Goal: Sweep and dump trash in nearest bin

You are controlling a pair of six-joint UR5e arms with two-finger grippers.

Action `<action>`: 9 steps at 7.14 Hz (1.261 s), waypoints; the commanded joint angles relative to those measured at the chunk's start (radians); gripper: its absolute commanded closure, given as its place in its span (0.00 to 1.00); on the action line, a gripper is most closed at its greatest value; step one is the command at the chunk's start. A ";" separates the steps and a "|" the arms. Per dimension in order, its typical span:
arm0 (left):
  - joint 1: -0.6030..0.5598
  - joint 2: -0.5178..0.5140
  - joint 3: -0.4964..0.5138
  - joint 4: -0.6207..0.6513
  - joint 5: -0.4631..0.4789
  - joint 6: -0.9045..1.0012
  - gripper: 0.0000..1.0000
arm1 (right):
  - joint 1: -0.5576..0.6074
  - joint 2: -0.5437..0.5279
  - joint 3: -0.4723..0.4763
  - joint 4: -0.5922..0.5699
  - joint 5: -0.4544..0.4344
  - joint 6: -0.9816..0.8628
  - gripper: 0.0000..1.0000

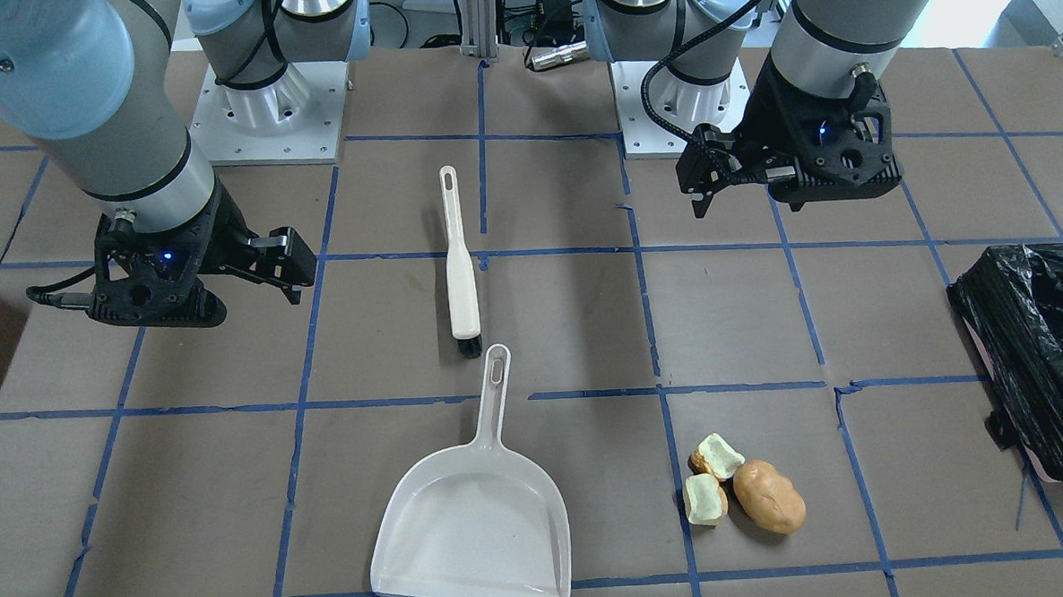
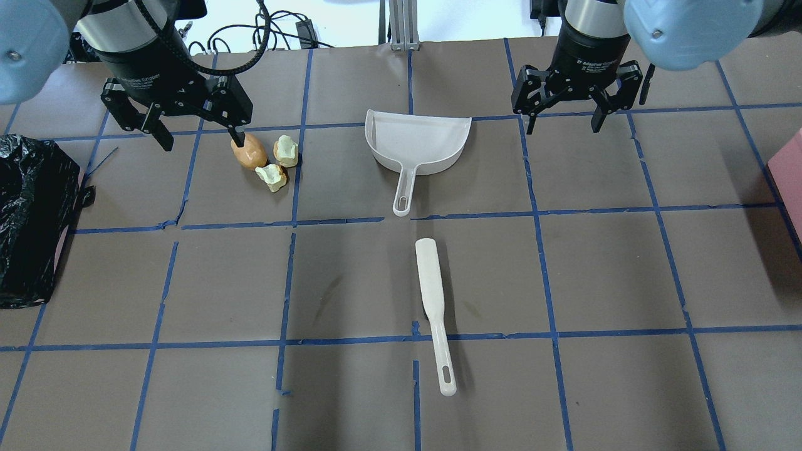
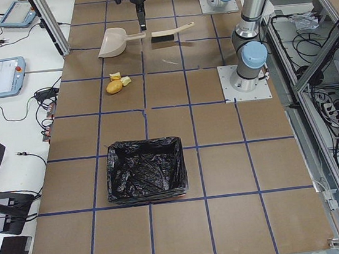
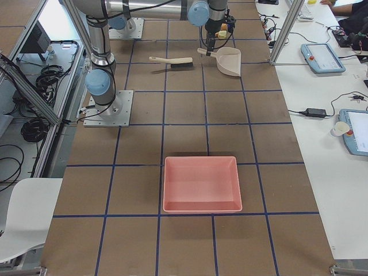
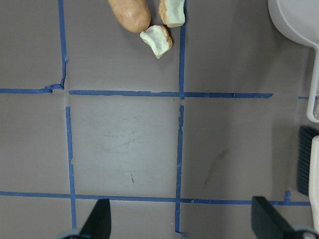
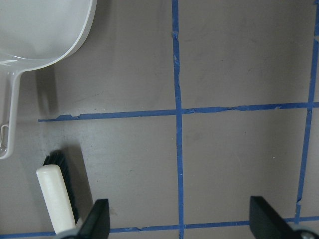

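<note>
The trash lies in a cluster: an orange-brown potato-shaped lump (image 2: 249,151) and two pale yellow-green chunks (image 2: 286,150) (image 2: 272,177). It also shows in the front view (image 1: 769,496) and at the top of the left wrist view (image 5: 130,14). My left gripper (image 2: 200,134) is open and empty, high above the table. The black-bagged bin (image 2: 31,219) stands at the table's left end. My right gripper (image 2: 562,122) is open and empty, right of the white dustpan (image 2: 416,144). The white brush (image 2: 433,307) lies below the dustpan's handle.
A pink tray (image 4: 201,183) sits at the table's right end, its edge showing in the overhead view (image 2: 791,169). The brown table is marked with blue tape lines. Dustpan (image 6: 45,25) and brush (image 6: 56,196) show at the left of the right wrist view.
</note>
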 commanded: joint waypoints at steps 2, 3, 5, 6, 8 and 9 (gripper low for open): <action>-0.095 -0.062 -0.052 0.146 -0.034 0.012 0.00 | 0.007 -0.010 0.016 0.002 0.005 0.006 0.00; -0.104 -0.091 -0.087 0.227 -0.036 0.015 0.00 | 0.018 -0.016 0.042 0.000 0.016 0.022 0.01; -0.117 -0.133 -0.135 0.332 -0.039 0.007 0.00 | 0.080 -0.067 0.145 -0.076 0.027 0.080 0.02; -0.118 -0.136 -0.138 0.343 -0.037 0.012 0.00 | 0.119 -0.116 0.235 -0.145 0.027 0.114 0.02; -0.176 -0.138 -0.181 0.364 -0.034 0.009 0.00 | 0.168 -0.217 0.468 -0.327 0.027 0.205 0.01; -0.195 -0.144 -0.205 0.445 -0.037 -0.002 0.00 | 0.194 -0.272 0.577 -0.407 0.027 0.263 0.01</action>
